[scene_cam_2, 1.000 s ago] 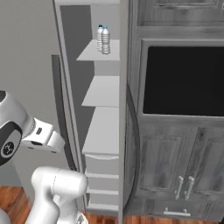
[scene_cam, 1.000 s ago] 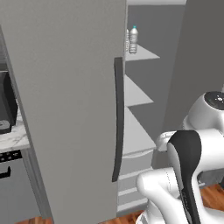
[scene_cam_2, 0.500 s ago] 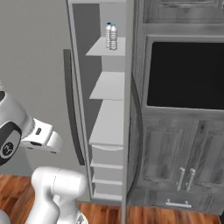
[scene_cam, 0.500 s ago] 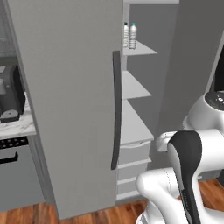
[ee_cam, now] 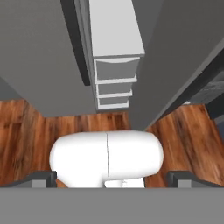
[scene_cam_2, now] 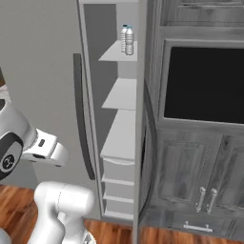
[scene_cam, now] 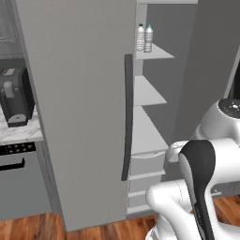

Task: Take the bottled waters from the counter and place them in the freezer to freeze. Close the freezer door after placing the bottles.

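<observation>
The two bottled waters (scene_cam: 144, 38) (scene_cam_2: 127, 40) stand upright side by side on an upper shelf of the freezer (scene_cam: 150, 136) (scene_cam_2: 121, 133). The freezer door (scene_cam: 79, 93) (scene_cam_2: 43, 62) stands open, its long dark bar handle (scene_cam: 127, 117) (scene_cam_2: 81, 114) facing away to the right. In the hand view my gripper (ee_cam: 112, 178) is open with nothing between its tips, pointing down at the freezer's lower drawers (ee_cam: 114, 83) and the wood floor. A strip of the marble counter (scene_cam: 18, 133) shows at the far left.
A dark appliance (scene_cam: 14, 98) sits on the counter left of the door. The black-windowed wall oven (scene_cam_2: 205, 81) and grey cabinet doors (scene_cam_2: 190, 181) stand right of the freezer. Wood floor (ee_cam: 26, 127) lies in front of it.
The whole picture has shifted with the base: the freezer sits slightly further right in both base views and more counter shows. The bottles stay on the shelf, and the door stays open.
</observation>
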